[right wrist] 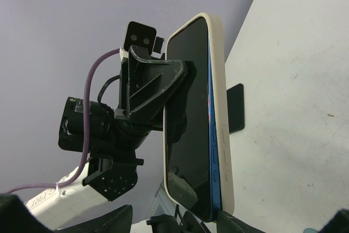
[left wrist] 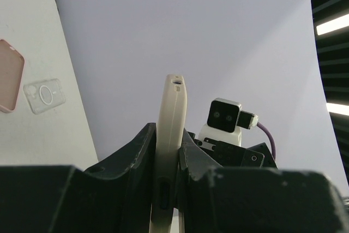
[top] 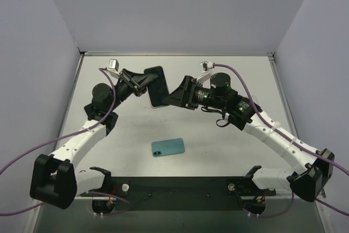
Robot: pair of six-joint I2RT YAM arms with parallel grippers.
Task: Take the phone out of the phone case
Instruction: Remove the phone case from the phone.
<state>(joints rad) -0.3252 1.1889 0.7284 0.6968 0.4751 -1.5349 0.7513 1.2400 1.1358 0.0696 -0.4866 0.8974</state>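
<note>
The phone (right wrist: 191, 107) has a dark screen and a blue body and sits in a cream case (right wrist: 222, 107). It is held upright above the table, also seen in the top view (top: 158, 87). Along one long side the blue edge stands slightly proud of the case rim. My left gripper (top: 148, 83) is shut on phone and case, seen edge-on in its wrist view (left wrist: 169, 135). My right gripper (top: 173, 95) is open, its fingers either side of the phone's lower end (right wrist: 174, 225), the right finger against the case corner.
A teal phone-shaped item (top: 168, 147) lies flat at the table's middle front. A black flat rectangle (right wrist: 235, 107) lies on the table behind the phone. A pink case (left wrist: 8, 75) and a clear case (left wrist: 44, 94) lie further off.
</note>
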